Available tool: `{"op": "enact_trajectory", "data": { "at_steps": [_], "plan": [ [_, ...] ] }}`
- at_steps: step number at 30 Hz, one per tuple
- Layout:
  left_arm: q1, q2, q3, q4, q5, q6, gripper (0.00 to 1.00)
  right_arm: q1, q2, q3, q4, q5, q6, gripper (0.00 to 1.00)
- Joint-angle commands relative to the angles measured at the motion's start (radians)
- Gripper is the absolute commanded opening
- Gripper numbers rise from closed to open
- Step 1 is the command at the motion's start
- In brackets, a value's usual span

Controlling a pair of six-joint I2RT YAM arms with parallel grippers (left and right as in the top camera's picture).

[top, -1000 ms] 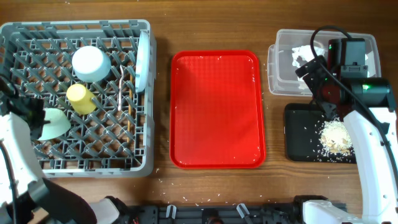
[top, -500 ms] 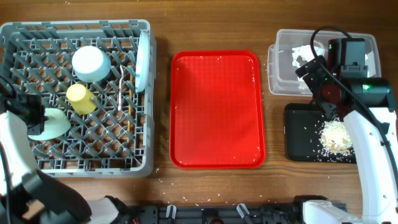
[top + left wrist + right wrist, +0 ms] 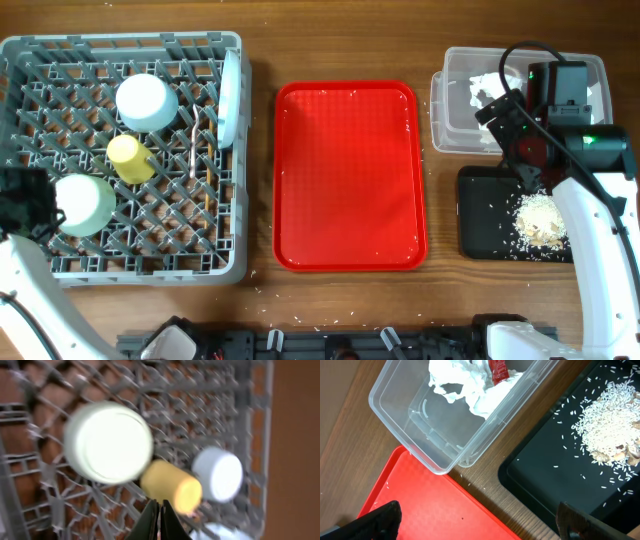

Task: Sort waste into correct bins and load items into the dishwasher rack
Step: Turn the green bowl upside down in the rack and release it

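Observation:
In the grey dishwasher rack stand a pale blue bowl, a yellow cup, an upright plate and a white fork. A light green bowl rests base-up. My left gripper is shut and empty above the rack, short of the cup and the green bowl. White tissue and a red wrapper lie in the clear tub. Food scraps sit in the black tray. My right gripper hangs wide open between them, holding nothing.
A large red serving tray lies bare in the middle of the wooden table. A few crumbs dot the wood near the rack's front corner. The right arm reaches over the tub and black tray.
The light green bowl has gone from leaning on its side to lying base-up in the rack. My left gripper has drawn back toward the rack's left edge. The right arm is still.

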Motion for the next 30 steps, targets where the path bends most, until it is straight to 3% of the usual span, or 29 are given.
{"op": "enact_trajectory", "data": {
  "at_steps": [1,4,8,15,16,17,18,19,25,30],
  "plan": [
    [-0.120,-0.061,-0.002,0.017,0.404,0.293,0.08,-0.002,0.004,0.010,0.002,0.024,-0.010,1.00],
    [-0.294,-0.079,-0.002,-0.003,0.569,0.434,0.11,-0.002,0.004,0.010,0.003,0.024,-0.010,1.00],
    [-0.484,-0.158,-0.002,0.014,0.534,0.454,0.11,-0.002,0.004,0.010,0.003,0.024,-0.010,1.00],
    [-0.491,-0.457,-0.002,-0.044,0.178,0.408,0.13,-0.002,0.004,0.010,0.003,0.024,-0.010,1.00],
    [-0.491,-0.491,-0.002,-0.047,0.174,0.408,0.20,-0.002,0.004,0.010,0.003,0.024,-0.010,1.00],
    [-0.491,-0.541,-0.002,-0.058,0.174,0.408,0.40,-0.002,0.004,0.010,0.003,0.024,-0.010,1.00],
    [-0.491,-0.579,-0.002,-0.077,0.174,0.408,0.91,-0.002,0.004,0.010,0.003,0.024,-0.011,1.00],
    [-0.491,-0.605,-0.002,-0.098,0.174,0.408,1.00,-0.002,0.004,0.010,0.003,0.024,-0.011,1.00],
    [-0.491,-0.632,-0.002,-0.251,0.173,0.409,1.00,-0.002,0.004,0.010,0.003,0.024,-0.010,1.00],
    [-0.491,-0.632,-0.002,-0.288,0.174,0.409,1.00,-0.002,0.004,0.010,0.003,0.024,-0.010,1.00]
  ]
}}
